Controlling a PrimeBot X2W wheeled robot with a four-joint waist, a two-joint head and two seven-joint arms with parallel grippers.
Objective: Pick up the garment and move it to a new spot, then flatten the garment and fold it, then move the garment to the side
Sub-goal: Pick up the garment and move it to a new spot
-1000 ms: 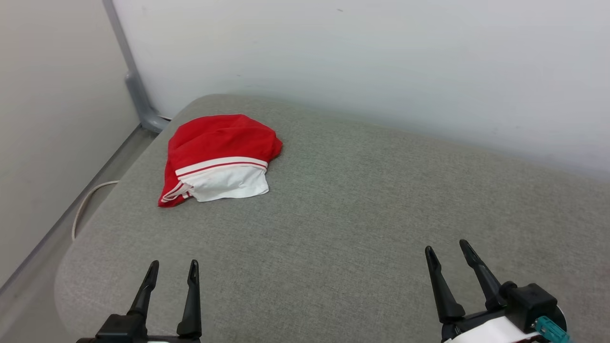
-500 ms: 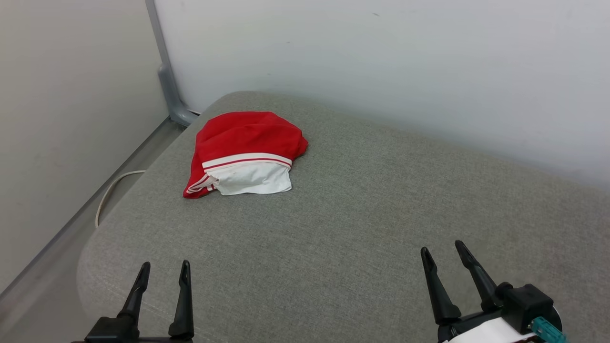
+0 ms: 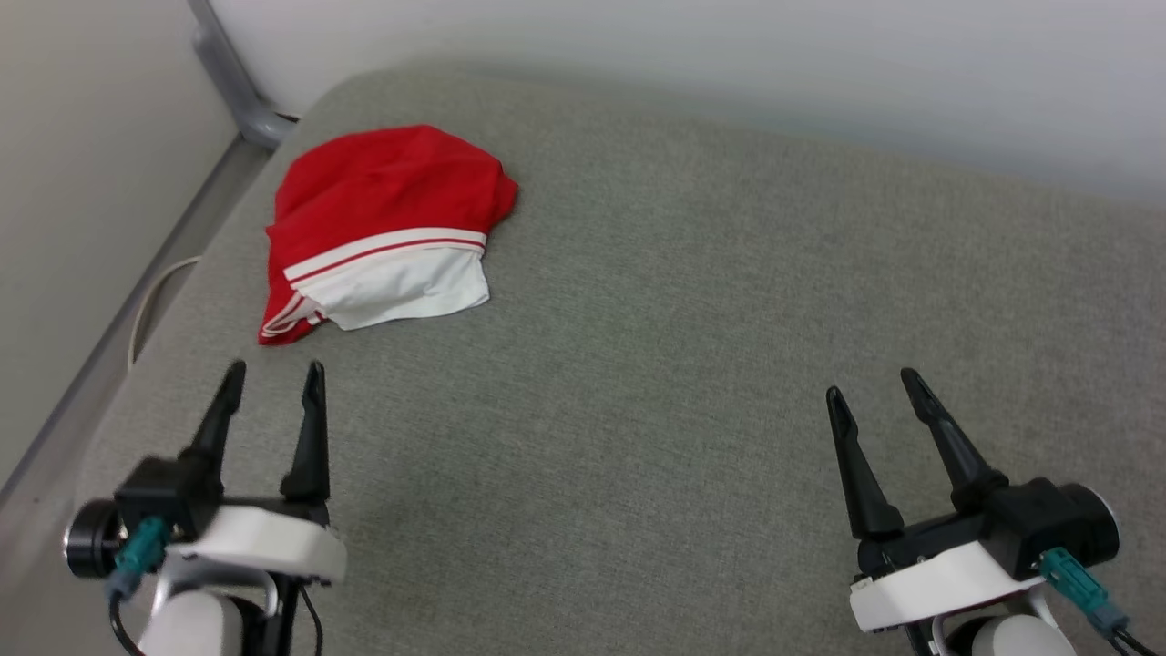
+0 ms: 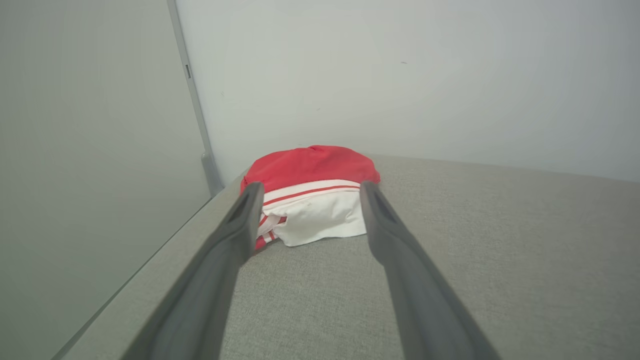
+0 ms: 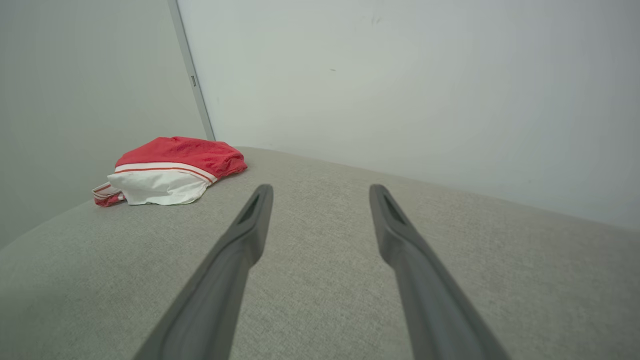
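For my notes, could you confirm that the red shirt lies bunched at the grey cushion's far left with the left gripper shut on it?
Not quite: the head view shows the left gripper open and short of the red shirt. The rest holds.

Head camera tipped down; left claw [image 3: 276, 367] advanced near garment [image 3: 383, 196]; right claw [image 3: 871, 383] extended too.

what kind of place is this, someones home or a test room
Probably a plain indoor test room, not a lived-in home: a grey fabric-covered cushion set into a corner of bare white walls, with a bunched red-and-white shirt on it.
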